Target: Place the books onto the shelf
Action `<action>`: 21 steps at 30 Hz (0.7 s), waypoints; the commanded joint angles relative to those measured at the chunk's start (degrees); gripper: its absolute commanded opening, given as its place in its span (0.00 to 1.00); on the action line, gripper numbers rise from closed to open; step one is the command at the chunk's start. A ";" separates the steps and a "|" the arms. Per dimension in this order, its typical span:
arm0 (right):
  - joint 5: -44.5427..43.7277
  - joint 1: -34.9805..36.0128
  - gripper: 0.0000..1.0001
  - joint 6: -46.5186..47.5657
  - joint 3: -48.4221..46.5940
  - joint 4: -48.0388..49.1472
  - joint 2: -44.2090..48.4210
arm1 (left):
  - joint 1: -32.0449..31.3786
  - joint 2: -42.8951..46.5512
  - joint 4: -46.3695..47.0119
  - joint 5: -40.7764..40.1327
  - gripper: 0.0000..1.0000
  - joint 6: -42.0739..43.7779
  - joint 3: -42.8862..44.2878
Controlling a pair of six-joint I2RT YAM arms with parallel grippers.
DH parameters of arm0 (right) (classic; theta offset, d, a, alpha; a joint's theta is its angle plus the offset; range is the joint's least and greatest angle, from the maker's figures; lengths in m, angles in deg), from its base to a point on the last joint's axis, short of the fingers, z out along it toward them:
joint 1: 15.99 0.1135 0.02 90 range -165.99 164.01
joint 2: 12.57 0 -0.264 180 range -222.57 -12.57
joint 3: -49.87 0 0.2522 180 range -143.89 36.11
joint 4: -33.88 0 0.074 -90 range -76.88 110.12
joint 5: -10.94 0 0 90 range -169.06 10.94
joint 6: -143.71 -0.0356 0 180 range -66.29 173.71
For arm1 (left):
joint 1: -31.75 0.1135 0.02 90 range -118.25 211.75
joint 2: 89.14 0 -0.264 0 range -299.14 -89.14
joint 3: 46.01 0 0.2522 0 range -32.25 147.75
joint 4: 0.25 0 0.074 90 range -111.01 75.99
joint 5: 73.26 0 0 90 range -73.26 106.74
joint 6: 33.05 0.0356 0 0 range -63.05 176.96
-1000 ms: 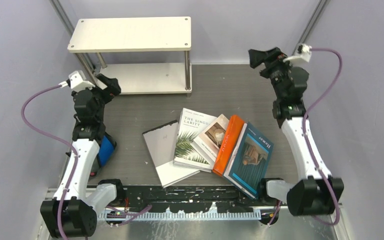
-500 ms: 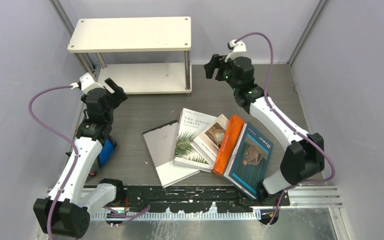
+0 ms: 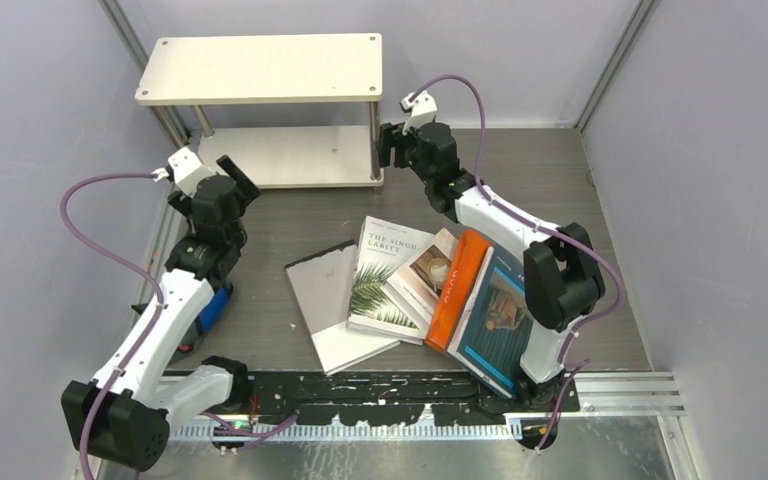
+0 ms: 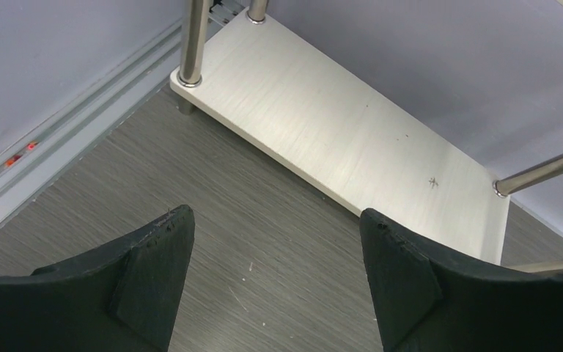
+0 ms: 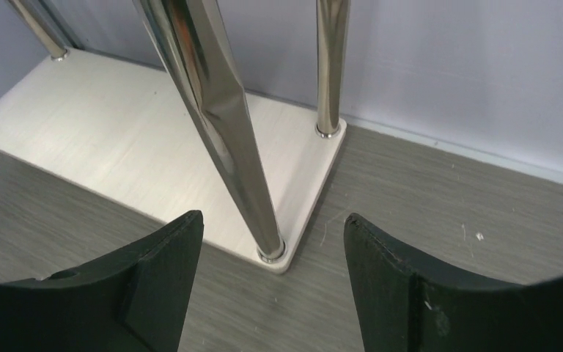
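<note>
Left gripper [image 3: 232, 188] hung over bare table [image 3: 520, 170] just in front of the shelf's [image 3: 260, 68] left end. Fingers were spread and nothing was between them; the wrist view showed only floor and the lower board [image 4: 352, 139]. Blue object [image 3: 212, 305] sat by the left arm and isn't part of the job.

Progress looked like zero. Top board [image 3: 260, 45] and lower board were both bare, with no book on either.

Right gripper [image 3: 390, 145] sat close to the shelf's right front leg [image 5: 223, 139]. Its fingers were apart and empty, with the leg between them in the wrist view but not touched.

All the books [image 3: 420, 295] lay fanned and overlapping on the table in front of the shelf, well apart from both grippers. From the left:
- grey book [image 3: 322, 300]
- palm book [image 3: 380, 280]
- cup book [image 3: 425, 272]
- orange book [image 3: 457, 290]
- teal book [image 3: 500, 315], nearest the right arm's base

Left to do: every pick and every place, likely five.

Counts: 5 books, 1 shelf with 2 boards and 4 legs, 2 grippers, 1 blue object.
</note>
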 commanded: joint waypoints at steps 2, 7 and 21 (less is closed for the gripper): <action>0.81 0.78 0.74 1.79 -4.58 9.57 -1.59 | -0.91 -0.08 5.53 -5.94 0.82 -0.40 -0.82; 1.96 1.21 0.74 1.68 -5.57 11.60 -3.76 | -1.20 -0.16 6.66 -6.54 0.82 -0.58 -1.75; 1.66 1.69 0.69 4.04 -10.62 19.61 -11.99 | -3.46 -1.12 9.93 -6.81 0.82 0.07 -2.73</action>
